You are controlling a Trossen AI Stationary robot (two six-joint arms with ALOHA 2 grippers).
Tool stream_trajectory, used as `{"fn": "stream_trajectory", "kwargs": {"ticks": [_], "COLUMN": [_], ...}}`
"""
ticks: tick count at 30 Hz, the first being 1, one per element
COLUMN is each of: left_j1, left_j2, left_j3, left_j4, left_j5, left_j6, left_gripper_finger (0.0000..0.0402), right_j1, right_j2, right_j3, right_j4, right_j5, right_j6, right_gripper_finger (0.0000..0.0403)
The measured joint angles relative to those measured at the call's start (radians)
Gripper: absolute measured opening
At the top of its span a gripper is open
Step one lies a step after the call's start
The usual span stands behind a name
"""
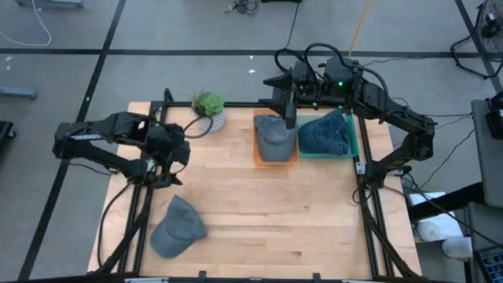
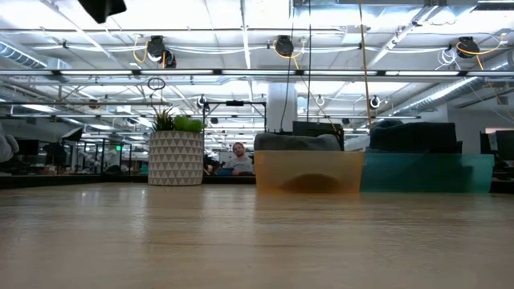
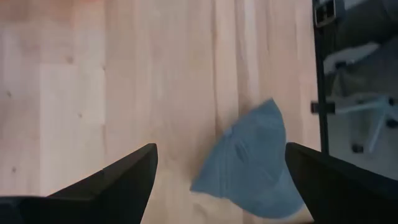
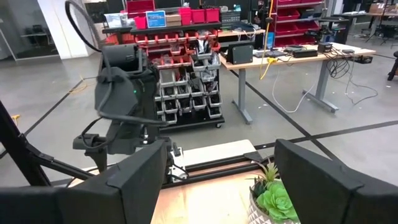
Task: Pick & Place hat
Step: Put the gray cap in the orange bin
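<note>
Left gripper (image 3: 217, 180) spread above loose cap (image 1: 177, 228), poised for pickup; right gripper (image 1: 289, 118) spread, empty, over orange bin (image 1: 275, 159).

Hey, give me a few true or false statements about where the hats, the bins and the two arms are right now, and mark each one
1. A gray hat lies loose on the table at the near left. True.
2. The orange bin is empty. False: a gray hat sits in it.
3. The left tool is shut on the loose hat. False: it is open above the table, with the hat ahead of it and untouched.
4. The teal bin stands right beside the orange bin and holds a blue hat. True.
5. The potted plant stands at the table's near right corner. False: it is at the far edge, left of the bins.
6. The right tool is open, over the orange bin. True.
</note>
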Motion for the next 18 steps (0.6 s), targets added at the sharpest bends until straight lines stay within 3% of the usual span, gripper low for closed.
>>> {"fn": "stream_trajectory", "kwargs": {"ticks": [5,18], "left_j1": [-0.070,-0.225], "left_j2": [0.024,0.285], "left_j3": [0.001,0.000], "left_j4": [-0.028,-0.100], "left_j5": [-0.026,-0.026], "left_j6": [-0.037,0.000], "left_gripper_finger": [0.0363,0.0363], "right_j1": [0.000,0.000], "right_j2": [0.000,0.000], "right_j3": [0.000,0.000], "right_j4": [0.000,0.000], "right_j5": [0.001,0.000], "right_j6": [0.000,0.000], "right_gripper_finger": [0.0288,0.0288]}}
